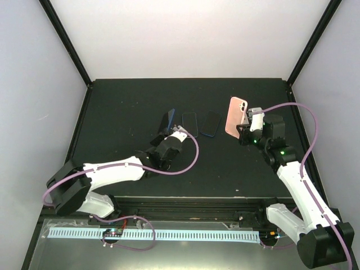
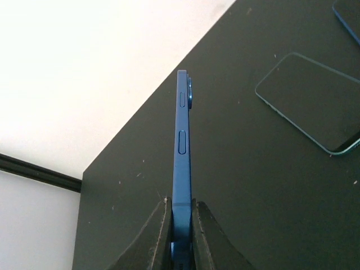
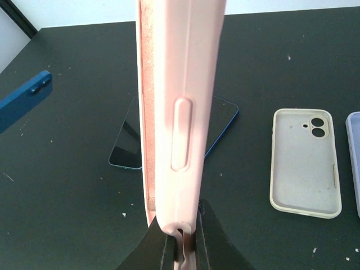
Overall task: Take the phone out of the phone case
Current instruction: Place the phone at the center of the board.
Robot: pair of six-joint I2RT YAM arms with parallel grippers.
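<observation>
- The blue phone (image 2: 181,140) is clamped at its lower end between the fingers of the left gripper (image 2: 180,205). It is held edge-on and is bare of any case.
- The pink case (image 3: 180,101) is pinched by its bottom edge in the right gripper (image 3: 183,222), upright and well apart from the phone. Nothing is left inside it.
- Separation is judged done, with only the setting down left.
- A slip is risked: each item is gripped by 1 narrow end, so it could be pivoted or dropped if swung quickly.
- The 2 spare phones (image 1: 189,125) lying flat on the table (image 1: 124,107) between the arms could be struck if either item were lowered there.
</observation>
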